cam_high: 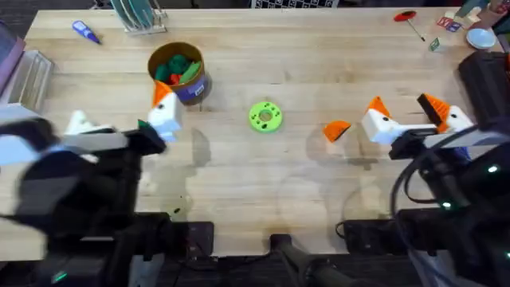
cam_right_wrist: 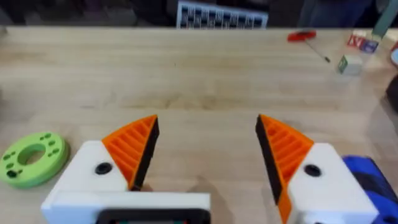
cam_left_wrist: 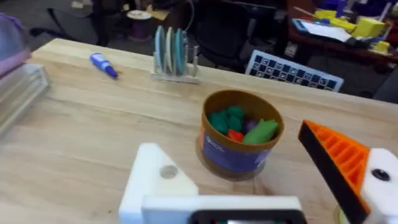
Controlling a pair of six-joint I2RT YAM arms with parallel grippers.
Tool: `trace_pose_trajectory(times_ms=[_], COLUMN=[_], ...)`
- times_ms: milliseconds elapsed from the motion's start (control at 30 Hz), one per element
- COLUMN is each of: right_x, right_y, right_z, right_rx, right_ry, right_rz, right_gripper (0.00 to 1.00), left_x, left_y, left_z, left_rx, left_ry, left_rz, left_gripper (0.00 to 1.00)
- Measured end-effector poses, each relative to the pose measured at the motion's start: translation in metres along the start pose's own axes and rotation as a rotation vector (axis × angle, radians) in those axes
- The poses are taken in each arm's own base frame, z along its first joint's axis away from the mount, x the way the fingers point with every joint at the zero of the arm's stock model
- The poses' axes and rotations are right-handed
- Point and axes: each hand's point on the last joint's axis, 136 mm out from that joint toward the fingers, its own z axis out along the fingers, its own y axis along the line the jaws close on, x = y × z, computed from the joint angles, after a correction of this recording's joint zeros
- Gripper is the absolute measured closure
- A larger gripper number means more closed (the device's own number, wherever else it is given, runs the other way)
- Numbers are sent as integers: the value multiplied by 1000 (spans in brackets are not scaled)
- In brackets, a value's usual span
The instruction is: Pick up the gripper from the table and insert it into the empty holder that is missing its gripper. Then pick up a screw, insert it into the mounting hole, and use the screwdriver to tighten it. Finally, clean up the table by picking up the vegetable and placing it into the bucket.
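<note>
Meanwhile, the small orange ribbed plastic wedge point(cam_high: 336, 131) lay loose on the pale wooden tabletop point(cam_high: 319, 72), between the bright green ring-shaped disc point(cam_high: 265, 116) and the right gripper point(cam_high: 408, 113), probably because it had not yet been collected for fitting. That gripper, seen from its wrist camera point(cam_right_wrist: 208, 146), stood with jaws spread wide and empty, both orange pads in place. The left gripper point(cam_left_wrist: 249, 186) carried one orange pad beside a bare white blocky finger mount point(cam_left_wrist: 155, 180), evidently the holder awaiting the wedge; its fingers were well apart and held nothing. Just beyond it stood the round can with a gold rim and purple wall point(cam_left_wrist: 241, 134), already holding green and red toy pieces. A small blue-handled tool point(cam_high: 85, 32) and a rack of discs point(cam_left_wrist: 174, 56) sat near the table's far edge, a red-handled thin tool point(cam_high: 408, 19) at the far right. Cluttered desks and a checkered board point(cam_left_wrist: 292, 71) filled the room behind.
</note>
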Motion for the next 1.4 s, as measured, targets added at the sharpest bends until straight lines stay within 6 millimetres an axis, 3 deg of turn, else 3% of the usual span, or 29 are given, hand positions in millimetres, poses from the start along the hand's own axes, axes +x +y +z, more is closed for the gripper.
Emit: trace_pose_trajectory(times_ms=[100, 300, 400, 500, 733, 767, 933, 967, 1000, 1100, 1167, 1200, 1267, 1400], right_x=[-6, -55, -80, -99, -98, -98, -95, -94, -94, -94, -94, -94, -94, -94], right_y=[-2, -2, -2, -2, -2, -2, -2, -2, -2, -2, -2, -2, -2, -2], right_z=[-11, -23, -20, -13, -3, -3, -4, -5, -5, -5, -5, -5, -5, -5], right_rx=[12, 18, 19, 19, 18, 19, 18, 18, 18, 18, 18, 19, 18, 18], right_ry=[109, 263, 312, 339, 390, 390, 399, 405, 407, 407, 408, 407, 407, 407], right_rz=[1, -12, -16, -17, -19, -19, -19, -19, -19, -19, -19, -19, -19, -19], right_gripper=[49, 49, 51, 51, 49, 49, 49, 49, 49, 49, 49, 49, 49, 49], left_x=[-20, -30, -23, -13, 32, 35, 35, 32, 28, -5, -33, -45, -71, -99], left_y=[6, 13, 15, 13, 12, 12, 3, -5, -15, -71, -109, -124, -152, -182], left_z=[-11, -19, -16, -1, 20, 21, 31, 34, 36, 43, 37, 32, 20, 5], left_rx=[-56, -158, -204, -215, -234, -237, -199, -157, -106, 163, 340, 408, 541, 676], left_ry=[59, 315, 466, 562, 775, 789, 779, 767, 750, 616, 504, 459, 352, 233], left_rz=[-9, 12, 11, 8, 18, 16, 4, 1, 2, 29, 56, 63, 84, 100], left_gripper=[15, 16, 15, 15, 30, 146, 919, 981, 951, 475, 165, 61, 17, 15])
